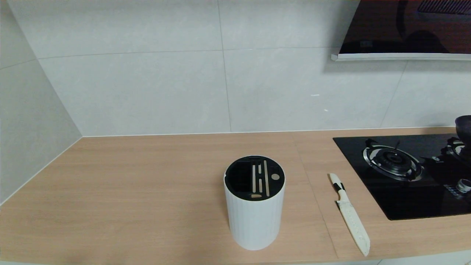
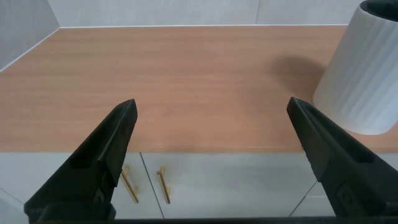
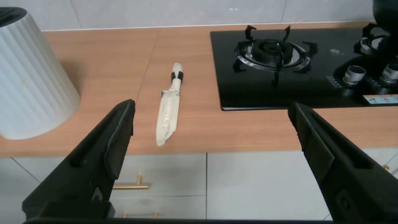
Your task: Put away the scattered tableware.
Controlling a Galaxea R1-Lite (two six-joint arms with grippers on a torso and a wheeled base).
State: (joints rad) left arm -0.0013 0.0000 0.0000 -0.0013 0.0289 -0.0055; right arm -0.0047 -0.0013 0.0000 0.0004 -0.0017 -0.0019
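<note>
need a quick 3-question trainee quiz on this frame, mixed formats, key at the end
1. Pick one: the knife lies flat on the counter between the knife block and
A. a sink
B. the gas hob
C. a plate
2. True or false: a knife handle sticks out of the knife block's top.
3. Fill in: the left gripper and the right gripper both have their jaws ____ and hold nothing.

Key: 1 B; 2 false; 3 open.
</note>
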